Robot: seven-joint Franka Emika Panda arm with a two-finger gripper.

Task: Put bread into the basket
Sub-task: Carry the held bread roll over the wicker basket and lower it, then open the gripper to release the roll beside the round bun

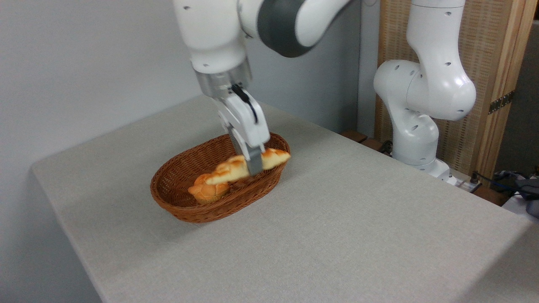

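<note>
The bread is a long braided golden loaf, held level just above the reddish-brown wicker basket. My gripper is shut on the bread near its middle, with one grey finger crossing the loaf's front. The right tip of the loaf pokes out over the basket's right rim. Its left tip hangs over a small round orange bun that lies inside the basket. Whether the loaf touches the bun or the rim I cannot tell.
The basket stands on a table with a grey cloth. The robot's white base rises past the table's far right edge, with cables beside it. A grey wall runs behind.
</note>
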